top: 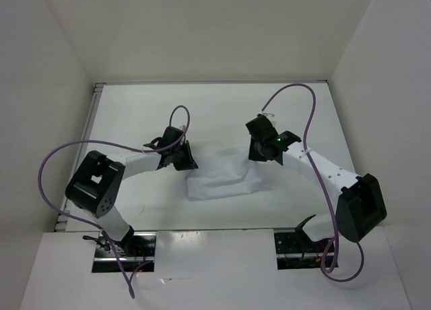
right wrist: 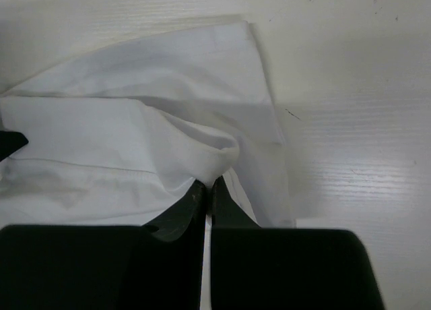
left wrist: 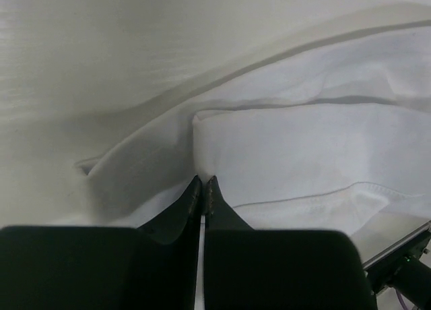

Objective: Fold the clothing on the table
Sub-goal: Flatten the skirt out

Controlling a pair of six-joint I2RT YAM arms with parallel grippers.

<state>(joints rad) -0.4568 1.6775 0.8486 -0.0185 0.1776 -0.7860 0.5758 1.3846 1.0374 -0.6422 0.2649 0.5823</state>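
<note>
Top view: the clothing [top: 222, 172] lies crumpled on the table [top: 135, 114], near the middle and towards the near edge, directly between the two arms. The left gripper [top: 185, 163] is on its left edge and the right gripper [top: 256, 151] on its far right corner; both wrist heads cover their own fingertips from this angle, so the jaw state cannot be read here. A purple cable [top: 50, 162] loops off the left arm and another [top: 306, 98] arches over the right arm; neither touches the cloth. White walls [top: 202, 27] enclose the table on the left, far and right sides. Left wrist view: the left gripper [left wrist: 203, 182] has its jaws closed, with the tips meeting on the edge of a fold of the clothing [left wrist: 303, 148], which fills the right and centre of the view in layered folds with a stitched hem showing. Bare table [left wrist: 101, 40] lies to the left and far side. A dark part with a purple cable [left wrist: 404, 263] enters at the lower right corner. Right wrist view: the right gripper [right wrist: 207, 183] has its jaws closed, pinching a puckered ridge of the clothing [right wrist: 135, 121], which spreads to the left. Bare table [right wrist: 350, 121] with small dark marks [right wrist: 293, 113] lies to the right. A dark shape [right wrist: 10, 143] touches the cloth at the left edge; what it is cannot be told.
</note>
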